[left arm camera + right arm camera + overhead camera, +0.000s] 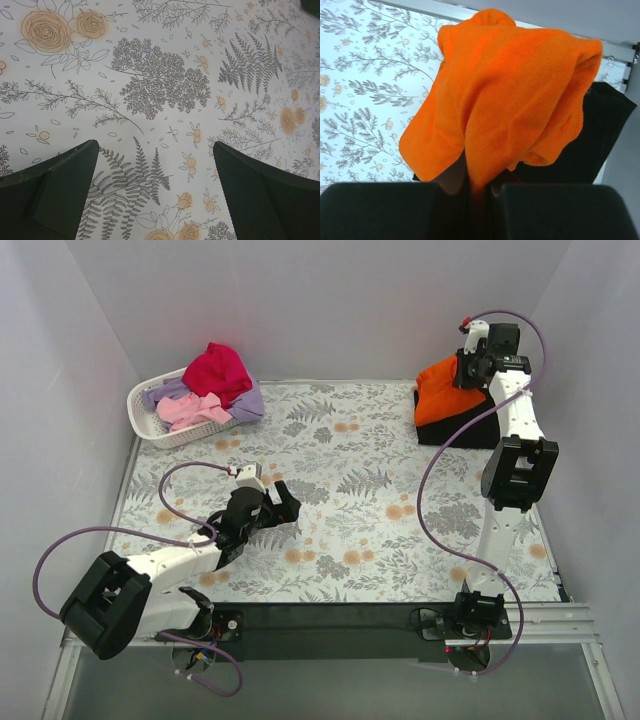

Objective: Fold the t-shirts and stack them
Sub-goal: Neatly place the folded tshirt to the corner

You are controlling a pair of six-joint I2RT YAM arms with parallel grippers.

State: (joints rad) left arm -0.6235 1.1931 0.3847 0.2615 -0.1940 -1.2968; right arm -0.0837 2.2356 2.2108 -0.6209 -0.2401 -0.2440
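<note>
R gripper (479,189) pinching orange t-shirt (510,90) over black t-shirt (600,131), L gripper (155,150) fingers apart above cloth (160,50), basket (175,436) top view only

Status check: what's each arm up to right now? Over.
Left gripper open, empty, above table cloth. Right gripper shut on orange t-shirt, over black t-shirt. More shirts in basket. Nothing in the way.

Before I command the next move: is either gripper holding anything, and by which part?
The right gripper is shut on the orange t-shirt, pinching a bunched fold; which part cannot be told. The left gripper is open, holding nothing.
</note>
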